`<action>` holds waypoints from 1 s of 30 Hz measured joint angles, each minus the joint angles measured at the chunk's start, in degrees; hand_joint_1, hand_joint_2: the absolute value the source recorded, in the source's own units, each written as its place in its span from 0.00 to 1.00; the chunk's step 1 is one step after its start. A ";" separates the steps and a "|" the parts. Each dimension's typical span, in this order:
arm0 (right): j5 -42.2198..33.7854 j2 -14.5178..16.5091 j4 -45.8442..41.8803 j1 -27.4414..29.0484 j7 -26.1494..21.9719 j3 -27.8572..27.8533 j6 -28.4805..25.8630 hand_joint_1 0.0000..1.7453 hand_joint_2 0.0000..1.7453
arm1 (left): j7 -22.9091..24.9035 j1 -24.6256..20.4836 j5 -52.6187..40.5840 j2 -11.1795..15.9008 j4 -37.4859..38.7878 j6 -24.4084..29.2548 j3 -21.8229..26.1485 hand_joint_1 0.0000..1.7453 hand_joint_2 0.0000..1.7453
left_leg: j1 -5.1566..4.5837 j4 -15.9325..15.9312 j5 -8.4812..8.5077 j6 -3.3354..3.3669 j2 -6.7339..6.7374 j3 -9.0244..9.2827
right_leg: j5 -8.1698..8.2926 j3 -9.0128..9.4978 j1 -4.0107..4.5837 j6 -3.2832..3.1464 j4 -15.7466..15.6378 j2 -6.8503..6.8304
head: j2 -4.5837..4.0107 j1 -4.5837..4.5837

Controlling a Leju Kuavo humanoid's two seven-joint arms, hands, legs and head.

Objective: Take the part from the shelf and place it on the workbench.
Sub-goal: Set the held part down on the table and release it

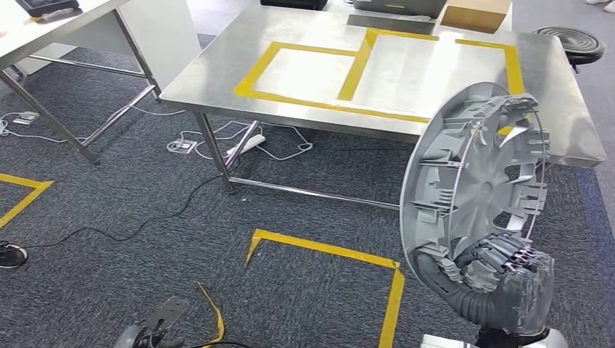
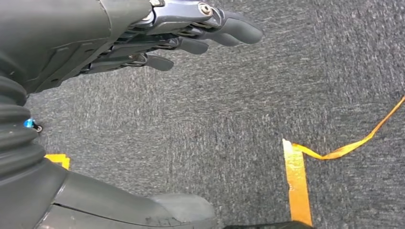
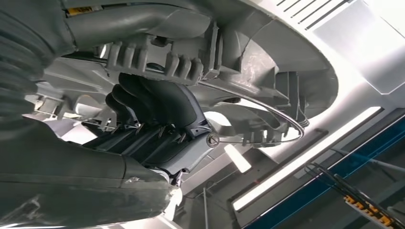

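The part [image 1: 475, 181], a grey plastic wheel cover, is standing on edge at the near right, ribbed inner face showing, its upper rim overlapping the near right corner of the workbench [image 1: 406, 72]. The right hand [image 1: 508, 279] is gripping its lower rim, fingers [image 3: 143, 102] curling through its ribs. The left hand [image 2: 157, 40] is hanging at the near left over grey carpet [image 1: 145, 239], fingers straight and apart, holding nothing. Yellow tape [image 1: 348, 254] is marking the floor before the bench.
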 joint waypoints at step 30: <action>-2.27 0.02 2.90 -7.54 1.31 0.71 0.94 1.00 1.00 | -0.44 -0.27 -1.16 -0.02 0.00 -0.91 -1.24 0.00 1.00 | 0.07 -0.11 -0.61 0.07 -0.22 0.50 | 1.57 2.21 -0.01 -0.08 -5.26 -0.02 | 0.00 0.08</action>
